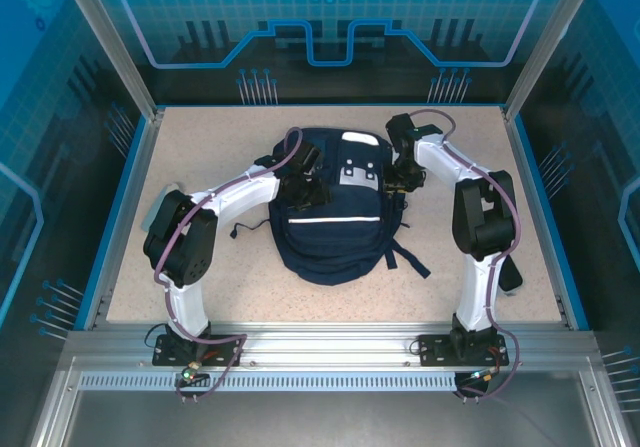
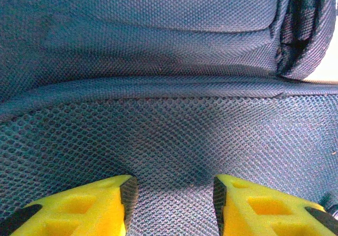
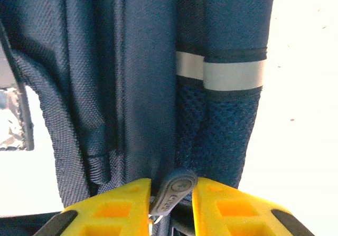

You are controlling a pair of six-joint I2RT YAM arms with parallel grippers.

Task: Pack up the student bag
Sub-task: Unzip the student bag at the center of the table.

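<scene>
So the navy student bag point(image 1: 335, 232) is lying flat in the middle of the table point(image 1: 200, 137), with an arm reaching in at each of its top corners. The left claw point(image 2: 175, 186) is spread, its yellow tips pushed up against the bag's mesh panel point(image 2: 169, 141). The right claw point(image 3: 171, 186) is pinching a little grey zipper pull point(image 3: 173, 191) on the bag's side, just below the white stripe point(image 3: 232, 75).

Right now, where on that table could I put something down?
Bare table lies far left, between the student bag and the blue rim; also the near strip before the arm bases. Crowded: the bag's top, where the left gripper and right gripper, shut on a zipper pull, work.
</scene>
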